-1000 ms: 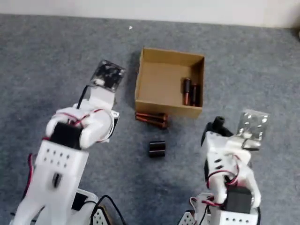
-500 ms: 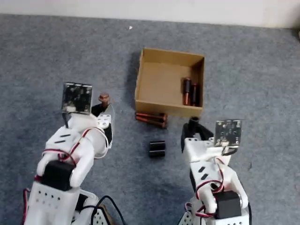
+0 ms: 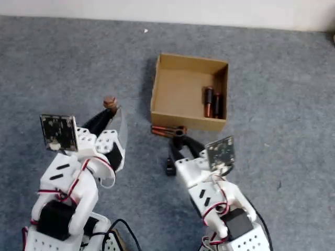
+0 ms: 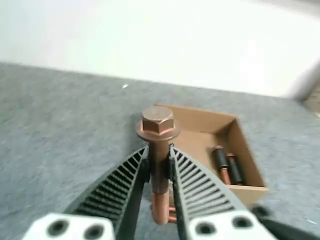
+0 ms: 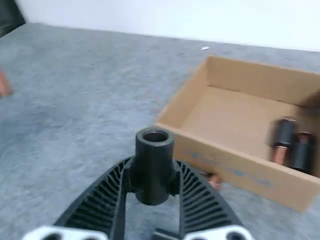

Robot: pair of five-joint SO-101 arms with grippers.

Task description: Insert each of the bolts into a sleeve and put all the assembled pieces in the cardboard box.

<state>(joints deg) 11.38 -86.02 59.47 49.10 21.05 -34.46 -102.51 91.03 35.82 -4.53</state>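
Observation:
My left gripper (image 4: 158, 156) is shut on a copper bolt (image 4: 157, 135) and holds it upright, head up; from above this bolt (image 3: 109, 101) hangs left of the cardboard box (image 3: 178, 89). My right gripper (image 5: 151, 172) is shut on a black sleeve (image 5: 151, 161), bore facing up, just in front of the box (image 5: 235, 167). In the high view that sleeve (image 3: 179, 134) is over the loose copper bolts (image 3: 163, 130) lying by the box's front wall. Two assembled pieces (image 3: 212, 102) lie in the box's right side.
A loose black sleeve (image 3: 170, 168) lies on the grey carpet in front of the bolts, partly hidden by the right arm. The carpet left of the box and on the far right is open. A white wall runs along the back.
The left arm has risen, its bolt lifted upright. The right arm has swung left toward the centre, carrying its sleeve to just in front of the box.

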